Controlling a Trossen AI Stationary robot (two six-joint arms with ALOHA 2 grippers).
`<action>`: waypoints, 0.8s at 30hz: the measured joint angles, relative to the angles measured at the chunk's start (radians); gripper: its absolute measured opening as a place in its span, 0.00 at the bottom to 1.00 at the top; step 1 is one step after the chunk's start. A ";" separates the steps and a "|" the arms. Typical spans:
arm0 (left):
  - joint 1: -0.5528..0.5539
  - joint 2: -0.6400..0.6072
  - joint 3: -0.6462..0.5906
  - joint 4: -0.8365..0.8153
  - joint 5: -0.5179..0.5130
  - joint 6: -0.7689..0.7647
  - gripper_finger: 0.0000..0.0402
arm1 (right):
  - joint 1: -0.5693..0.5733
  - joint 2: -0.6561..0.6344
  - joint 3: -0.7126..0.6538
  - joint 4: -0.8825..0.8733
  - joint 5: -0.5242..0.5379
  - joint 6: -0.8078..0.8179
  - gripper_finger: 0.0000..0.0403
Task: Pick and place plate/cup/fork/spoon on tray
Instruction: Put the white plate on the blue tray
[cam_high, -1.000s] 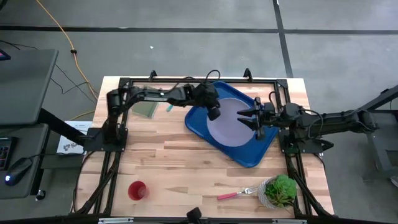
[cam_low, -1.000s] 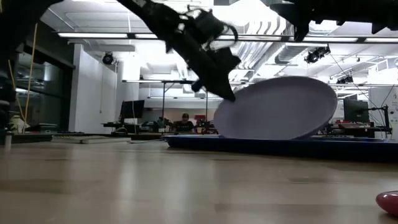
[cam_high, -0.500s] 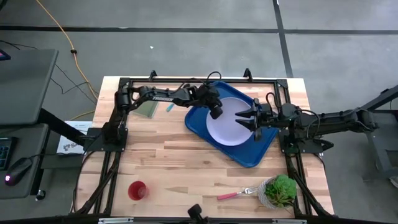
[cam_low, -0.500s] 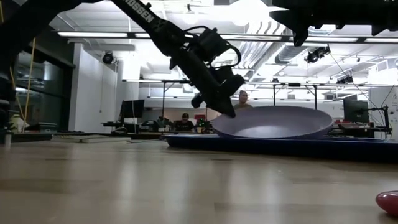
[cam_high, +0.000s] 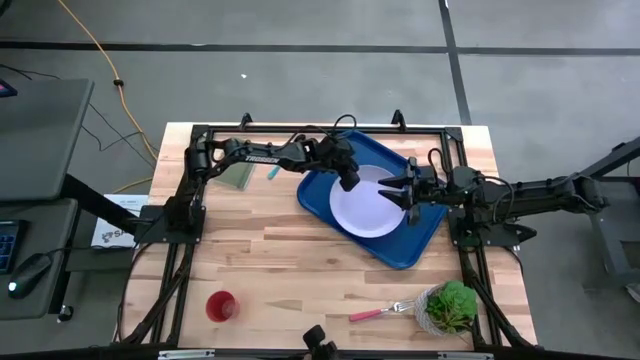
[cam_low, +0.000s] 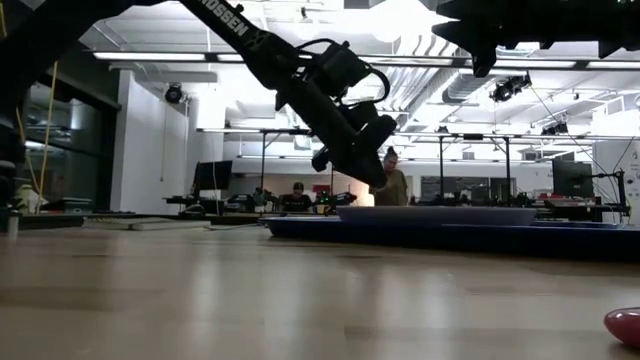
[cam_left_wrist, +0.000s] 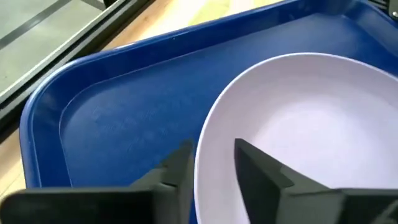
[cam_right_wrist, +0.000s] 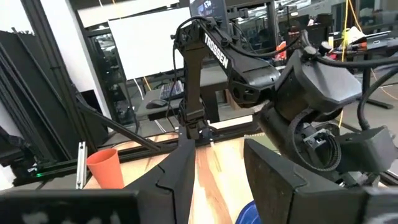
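The plate lies flat in the tray, which sits angled at the back right of the table. The left gripper is at the plate's rim, fingers straddling the edge with a narrow gap, one inside and one outside. The right gripper hangs over the plate's opposite side, fingers parted, holding nothing. Plenty of bare wood up front: the cup sits front left, and the fork lies front right just beside a green plant. The spoon lies near the back edge under the left arm.
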 joint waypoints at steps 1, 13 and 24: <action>0.003 0.000 0.016 -0.019 0.002 0.007 0.29 | 0.000 0.000 0.000 -0.001 0.002 0.000 0.32; -0.001 -0.365 0.002 -0.152 0.250 0.096 0.45 | 0.000 0.059 0.000 -0.168 0.085 0.080 0.32; -0.106 -0.914 -0.817 0.734 0.277 0.066 0.40 | 0.000 0.320 0.000 -0.298 0.163 0.168 0.21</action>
